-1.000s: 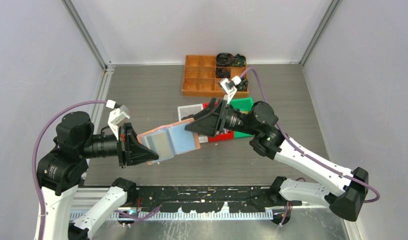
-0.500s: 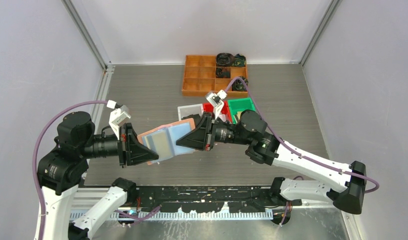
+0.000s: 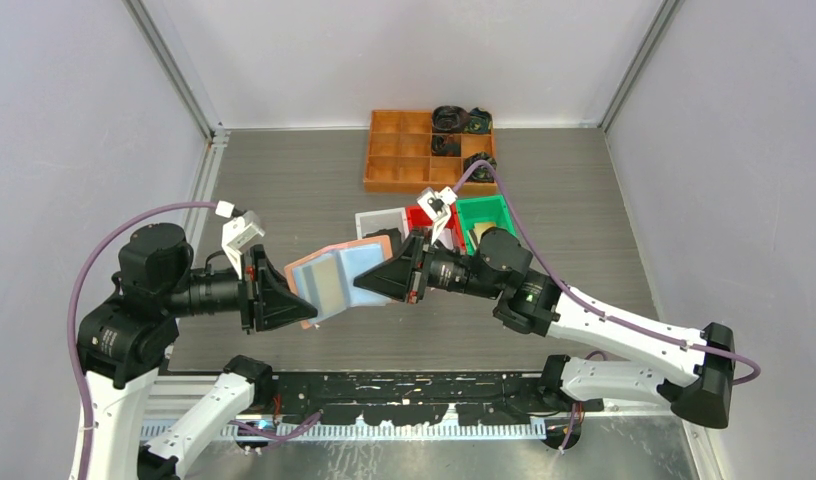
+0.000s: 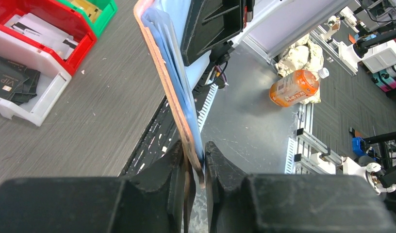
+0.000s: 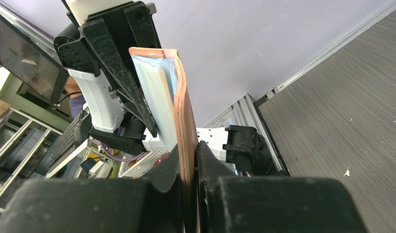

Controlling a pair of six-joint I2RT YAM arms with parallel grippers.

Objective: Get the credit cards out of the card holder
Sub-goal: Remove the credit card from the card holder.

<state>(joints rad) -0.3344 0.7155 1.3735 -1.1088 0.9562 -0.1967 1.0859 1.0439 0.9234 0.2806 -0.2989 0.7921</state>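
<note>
The salmon-pink card holder (image 3: 336, 277) hangs open above the table between both arms, its pale blue pockets facing up. A greyish card (image 3: 327, 285) shows in its left pocket. My left gripper (image 3: 292, 300) is shut on the holder's left edge; in the left wrist view the holder (image 4: 163, 73) runs up from between the jaws of that gripper (image 4: 192, 158). My right gripper (image 3: 376, 283) is shut on the holder's right flap (image 5: 185, 107), which stands pinched between the fingers of that gripper (image 5: 189, 155). Dark credit cards (image 4: 11, 80) lie in the white bin.
A white bin (image 3: 381, 220), a red bin (image 3: 421, 214) and a green bin (image 3: 481, 210) stand just behind the holder. An orange compartment tray (image 3: 404, 150) holding dark items sits at the back. The rail at the table's near edge runs below the holder.
My right gripper came down and towards the front, open, to the holder's right flap and shut on it. The left gripper kept its hold, and the holder shifted only slightly.
</note>
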